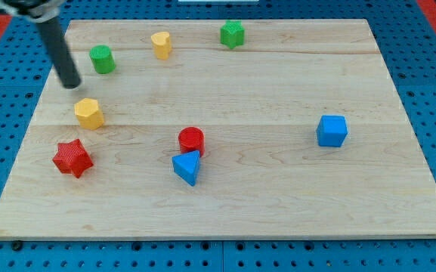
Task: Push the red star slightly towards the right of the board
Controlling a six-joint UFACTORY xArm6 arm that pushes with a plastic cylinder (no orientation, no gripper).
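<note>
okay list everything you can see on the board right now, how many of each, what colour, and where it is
red star: 1, red, near the view's left edge, lower left
red cylinder: 1, red, centre, touching or almost touching the blue block below it
blue triangular block: 1, blue, just below the red cylinder
blue cube: 1, blue, alone at the view's right
yellow hexagonal block: 1, yellow, above the red star
yellow block: 1, yellow, shape unclear, near the view's top
green cylinder: 1, green, upper left
green block: 1, green, shape unclear, view's top, centre
wooden board: 1, light wood, on a blue pegboard
my tip: 1, dark rod, upper left, between the green cylinder and the yellow hexagonal block, touching neither
</note>
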